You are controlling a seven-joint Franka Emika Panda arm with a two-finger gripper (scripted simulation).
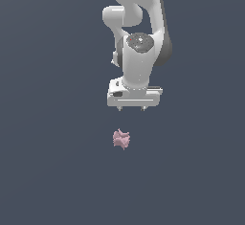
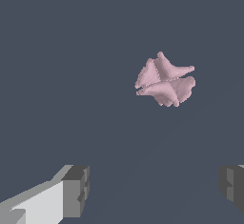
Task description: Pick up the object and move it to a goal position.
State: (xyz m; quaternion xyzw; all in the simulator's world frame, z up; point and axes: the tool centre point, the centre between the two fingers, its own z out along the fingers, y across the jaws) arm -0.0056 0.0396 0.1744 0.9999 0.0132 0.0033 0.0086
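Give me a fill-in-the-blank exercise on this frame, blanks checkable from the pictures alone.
1. The lumpy object is pale ____ in color.
2. The end effector is ____, its fingers spread wide.
3. The object lies ____ from the fingers, touching neither.
4. In the exterior view, the object sits ____ the end effector.

Missing words: pink; open; apart; below

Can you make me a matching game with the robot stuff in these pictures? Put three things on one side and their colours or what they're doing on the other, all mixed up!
Things:
1. gripper
2. lumpy piece
3. floor

Descriptions:
A. pale pink with jutting bumps
B. plain dark blue-grey
C. white, fingers wide apart, holding nothing

Pairs: 1-C, 2-A, 3-B
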